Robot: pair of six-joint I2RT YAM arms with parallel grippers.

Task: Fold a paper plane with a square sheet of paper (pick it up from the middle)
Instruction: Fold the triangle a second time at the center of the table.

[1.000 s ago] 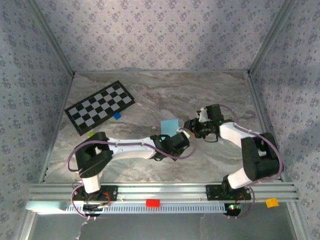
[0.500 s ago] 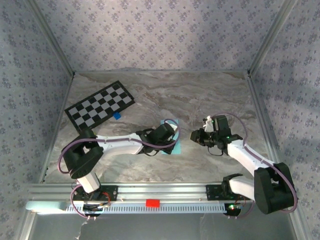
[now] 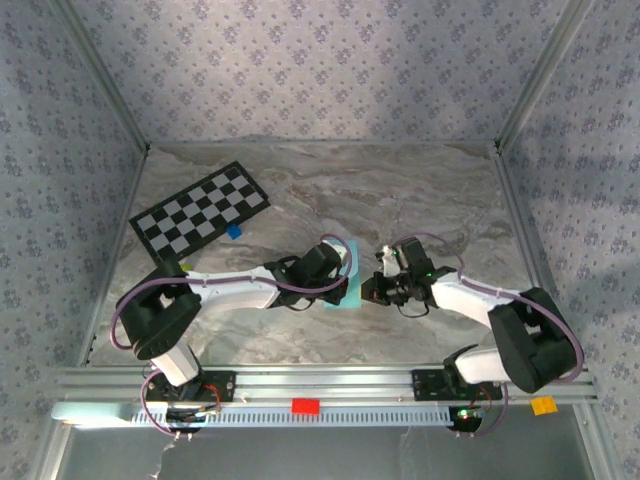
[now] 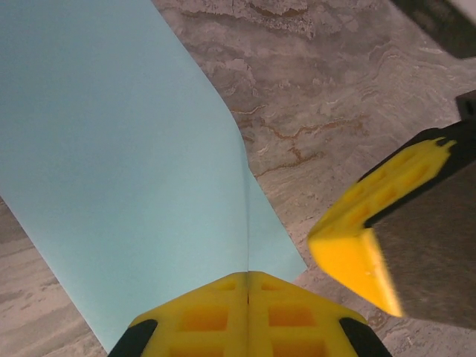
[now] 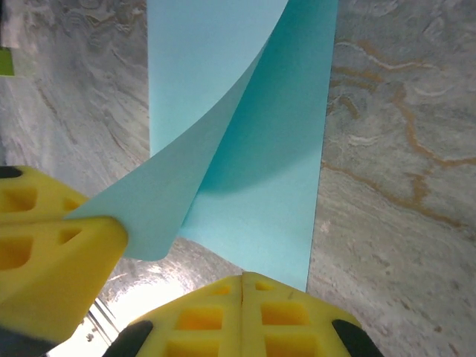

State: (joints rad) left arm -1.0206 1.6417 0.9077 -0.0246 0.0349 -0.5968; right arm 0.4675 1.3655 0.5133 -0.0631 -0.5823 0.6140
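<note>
So the paper (image 5: 245, 97) is sitting in the middle of the table (image 3: 430, 190), right between the two arms. Part of it is lying flat on the marble and one side is curling up and over.

The left gripper (image 4: 248, 277) is doing the lifting. Its jaws are pressed together with the paper pinched in the seam, and in the right wrist view the raised corner is tucked between its yellow fingers. The right gripper (image 5: 242, 279) is also showing its jaws together, with the tips sitting right at the edge of the lower, flat layer. I honestly can't tell if it's nipping that edge or just pressing next to it.

To me this is looking like a corner fold on the already halved sheet, bringing the top layer's corner back from the free edge. What I'd be thinking about if I were driving this:

- The right side is acting as the anchor, so it should be holding the bottom layer down. The table is looking slick, and the whole sheet will slide if it isn't pinned.
- The lifted corner should be travelling low and straight across, aiming for the folded edge, not just roughly over it.
- Both edges need lining up before anything gets flattened.
- Pressing should be starting at the middle of the fold and working outward. A crooked crease here is going to be haunting every later fold.
</note>
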